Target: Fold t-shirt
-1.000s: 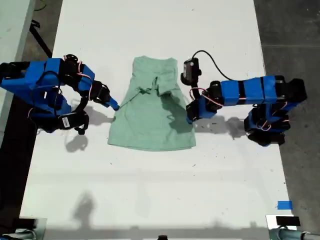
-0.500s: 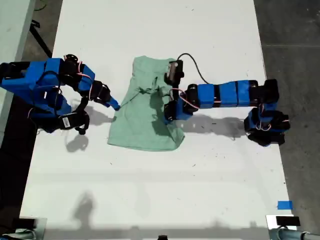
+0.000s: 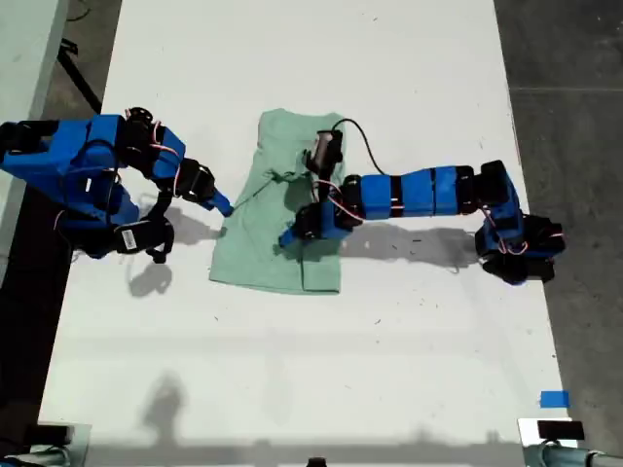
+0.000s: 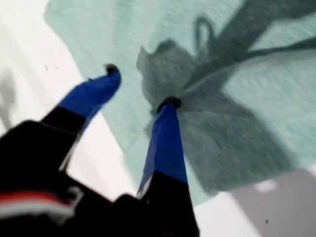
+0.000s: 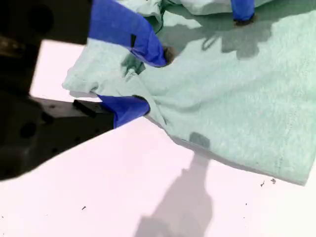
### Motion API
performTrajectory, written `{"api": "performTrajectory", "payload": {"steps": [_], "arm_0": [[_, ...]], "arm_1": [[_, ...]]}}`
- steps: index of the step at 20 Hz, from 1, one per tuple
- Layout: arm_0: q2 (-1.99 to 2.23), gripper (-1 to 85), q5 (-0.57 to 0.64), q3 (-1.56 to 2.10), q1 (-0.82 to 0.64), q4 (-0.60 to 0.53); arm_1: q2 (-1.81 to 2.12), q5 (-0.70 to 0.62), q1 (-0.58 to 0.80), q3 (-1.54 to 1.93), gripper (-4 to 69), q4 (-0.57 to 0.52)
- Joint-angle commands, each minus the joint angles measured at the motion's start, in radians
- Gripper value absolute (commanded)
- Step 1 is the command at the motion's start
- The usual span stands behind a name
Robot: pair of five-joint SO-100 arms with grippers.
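The jaws of my first gripper (image 4: pixel 140 86) are spread, both tips down over the t-shirt (image 4: pixel 256 89) with nothing visibly caught between them. That view is blurred, so I cannot tell whether the tips press the cloth or only hover over it. In the exterior view this gripper (image 3: pixel 289 236) sits over the middle of the t-shirt (image 3: pixel 258 258), on the arm reaching in from the exterior view's right.

My second gripper (image 5: pixel 154 79) is partly open above the t-shirt's (image 5: pixel 237 98) edge, with no fabric held between its jaws. In the exterior view it (image 3: pixel 222 204) hovers over the side of the garment towards the exterior view's left, and a crease runs from beneath it towards the chest.

The t-shirt lies on the white table (image 3: pixel 292 370), in the upper middle of the exterior view, collar end towards the top.

By my judgement the fold is partly done. The side on the exterior view's right looks doubled inward, leaving a fairly straight edge, and the fabric around the chest is gathered. The side my second gripper hovers over is not yet turned over. The hem-to-collar fold and a final smoothing also look undone.
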Motion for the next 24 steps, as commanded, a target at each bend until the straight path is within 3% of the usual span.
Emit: {"api": "performTrajectory", "payload": {"steps": [1,5,9,11,14,24], "arm_0": [[0.023,15.2,-0.014,-0.008,0.017,-0.025],[0.02,15.2,-0.025,-0.009,0.026,-0.032],[0.02,17.3,-0.06,-0.009,0.046,-0.009],[0.018,19.0,-0.094,-0.006,0.08,0.003],[0.011,21.2,-0.14,0.074,0.104,-0.032],[-0.028,22.0,-0.107,0.341,0.015,-0.255]], "arm_1": [[0.046,-0.025,0.017,-0.192,29.9,0.147],[0.158,-0.049,0.038,-0.202,26.6,0.213],[0.238,-0.071,0.075,-0.176,24.3,0.419],[0.273,-0.084,0.081,-0.153,17.7,0.508],[0.305,-0.107,0.077,-0.104,17.2,0.598],[0.655,-0.037,0.044,0.302,13.2,0.591]]}}
